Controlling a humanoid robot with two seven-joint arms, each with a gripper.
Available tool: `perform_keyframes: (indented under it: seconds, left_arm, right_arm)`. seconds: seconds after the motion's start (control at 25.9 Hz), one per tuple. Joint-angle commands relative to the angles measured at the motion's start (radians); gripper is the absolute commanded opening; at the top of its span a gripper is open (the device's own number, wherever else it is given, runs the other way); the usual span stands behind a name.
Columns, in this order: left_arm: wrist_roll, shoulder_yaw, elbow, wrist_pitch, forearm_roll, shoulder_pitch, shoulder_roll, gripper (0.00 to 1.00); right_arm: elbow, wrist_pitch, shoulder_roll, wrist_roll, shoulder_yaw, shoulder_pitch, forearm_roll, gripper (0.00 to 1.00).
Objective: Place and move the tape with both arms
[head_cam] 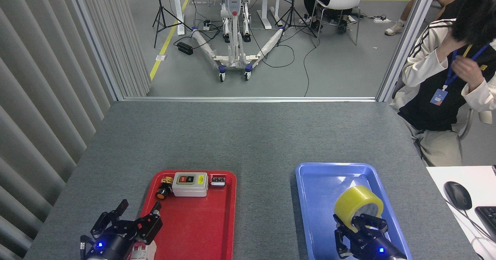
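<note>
The tape [357, 205], a wide yellow roll, is held over the middle of the blue tray [314, 198]. My right gripper [360, 223] rises from the bottom edge and is shut on the roll's near rim, black claws around it, blue light showing. Whether the roll touches the tray floor I cannot tell. My left gripper [137, 210] sits low at the bottom left, at the red tray's [217, 233] near left corner, open with its claws spread and nothing between them.
A grey switch box [190, 184], a small yellow-black part [164, 189] and a small black block [218, 181] lie at the red tray's far end. A person [445, 97] sits at the table's right side. A mouse [457, 195] lies on a white desk at right.
</note>
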Motion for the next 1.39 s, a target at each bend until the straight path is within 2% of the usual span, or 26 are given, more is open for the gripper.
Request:
perform_keyframes:
  seconds: [0.0,0.15,0.27,0.46,0.5,0.54,0.58,0.62,0.66,0.7,1.08,1.2,1.35]
  left_arm:
    - [0.164,-0.076,-0.032,0.137,-0.061,0.036,-0.024,1.00]
    - [0.108,-0.072,0.021,0.183,-0.015,-0.011,-0.009,1.00]
    - [0.091,-0.030,0.019,0.177,0.077,-0.023,0.000,1.00]
    - [0.131,-0.029,0.011,0.146,0.048,-0.008,0.014,1.00]
    - [0.146,-0.029,0.008,0.146,0.039,-0.011,0.028,1.00]
    - [0.161,-0.027,0.008,0.145,0.039,-0.019,0.030,1.00]
    - [0.166,-0.027,0.011,0.143,0.039,-0.022,0.023,1.00]
    - [0.167,-0.029,0.010,0.143,0.039,-0.025,0.023,1.00]
    - [0.169,-0.030,0.010,0.141,0.039,-0.028,0.023,1.00]
    - [0.171,-0.030,0.013,0.141,0.037,-0.028,0.023,1.00]
    - [0.186,-0.052,0.011,0.131,0.008,-0.030,0.036,1.00]
    - [0.186,-0.052,0.014,0.089,0.003,-0.030,0.045,1.00]
    - [0.186,-0.052,0.027,0.080,0.003,-0.030,0.050,1.00]
  right_arm:
    - [0.008,0.044,0.001,0.248,-0.002,-0.069,-0.078,0.00]
    - [0.036,0.235,0.007,0.460,0.010,-0.124,-0.167,0.00]
    - [0.060,0.314,0.009,0.576,0.036,-0.152,-0.204,0.00]
    - [0.086,0.467,0.019,0.645,0.090,-0.192,-0.230,0.00]
    - [0.089,0.475,0.024,0.645,0.094,-0.196,-0.230,0.04]
    - [0.091,0.476,0.024,0.641,0.094,-0.198,-0.230,0.10]
    - [0.091,0.476,0.022,0.639,0.094,-0.200,-0.230,0.24]
    - [0.091,0.476,0.022,0.636,0.094,-0.200,-0.229,0.44]
    - [0.092,0.478,0.019,0.626,0.094,-0.198,-0.224,0.83]
    - [0.091,0.476,0.019,0.604,0.094,-0.196,-0.224,1.00]
    - [0.088,0.467,0.019,0.288,0.084,-0.155,-0.223,1.00]
    - [0.080,0.467,0.022,0.145,0.070,-0.126,-0.221,1.00]
    - [0.080,0.459,0.027,-0.120,0.027,-0.069,-0.216,1.00]
